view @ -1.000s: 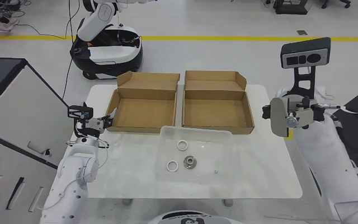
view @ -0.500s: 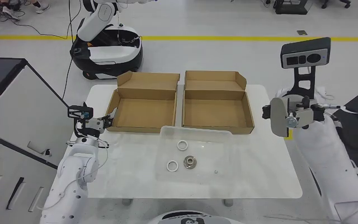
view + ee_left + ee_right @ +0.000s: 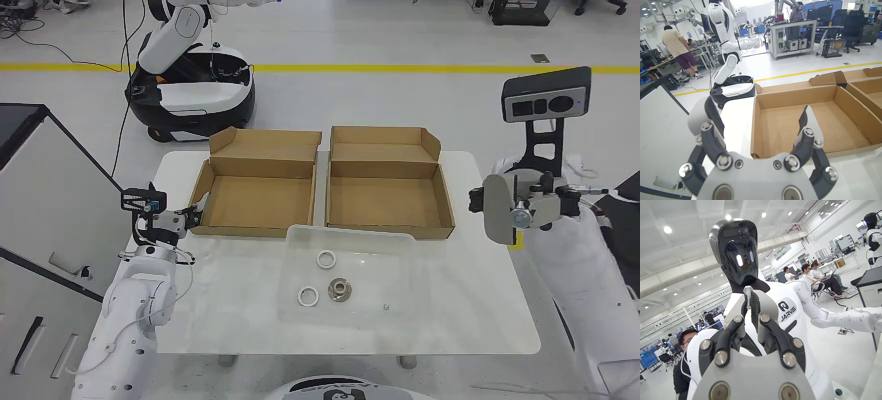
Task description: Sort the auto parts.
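Nothing has moved: the right claw stays clamped on a bolt. The left claw hangs wide open beside a cardboard box; sorting looks paused.

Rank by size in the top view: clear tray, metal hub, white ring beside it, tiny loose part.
1. clear tray
2. metal hub and white ring: nearly alike, unranked
3. tiny loose part
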Tool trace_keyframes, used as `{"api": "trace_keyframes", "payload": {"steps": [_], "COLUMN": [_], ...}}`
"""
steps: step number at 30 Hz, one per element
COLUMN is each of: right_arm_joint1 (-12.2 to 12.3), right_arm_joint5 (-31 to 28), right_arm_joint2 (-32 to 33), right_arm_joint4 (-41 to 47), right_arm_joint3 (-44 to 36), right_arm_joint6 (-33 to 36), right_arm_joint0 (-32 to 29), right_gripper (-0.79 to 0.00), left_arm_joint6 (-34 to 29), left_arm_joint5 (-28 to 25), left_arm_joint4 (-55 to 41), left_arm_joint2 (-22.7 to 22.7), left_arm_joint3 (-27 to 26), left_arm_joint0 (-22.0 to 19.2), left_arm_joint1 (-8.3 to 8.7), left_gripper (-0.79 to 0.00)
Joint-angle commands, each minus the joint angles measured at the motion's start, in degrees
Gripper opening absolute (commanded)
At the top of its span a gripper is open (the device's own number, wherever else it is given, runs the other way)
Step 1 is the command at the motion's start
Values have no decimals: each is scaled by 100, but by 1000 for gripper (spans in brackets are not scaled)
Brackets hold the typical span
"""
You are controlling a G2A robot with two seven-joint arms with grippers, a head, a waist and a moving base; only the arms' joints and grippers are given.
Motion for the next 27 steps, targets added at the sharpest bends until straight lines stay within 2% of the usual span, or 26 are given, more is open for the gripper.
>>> {"api": "trace_keyframes", "payload": {"steps": [1,13,17,19,27], "right_arm_joint1": [0,2,64,93,302], "right_arm_joint5": [0,23,330,504,1412], "right_arm_joint2": [0,23,368,567,1341], "right_arm_joint4": [0,-104,-1173,-1432,-3777], "right_arm_joint3": [0,-7,24,83,86], "right_arm_joint6": [0,-77,-253,-286,-288], "right_arm_joint0": [0,-6,-12,-54,-220], "right_gripper": [-785,-785,-785,-785,-785], "left_arm_joint6": [0,0,0,0,0], "left_arm_joint5": [0,0,0,0,0], "left_arm_joint4": [0,0,0,0,0], "left_arm_joint2": [0,0,0,0,0], "left_arm_joint3": [0,0,0,0,0], "left_arm_joint0": [0,0,0,0,0], "left_arm_joint1": [0,0,0,0,0], "left_gripper": [0,0,0,0,0]}}
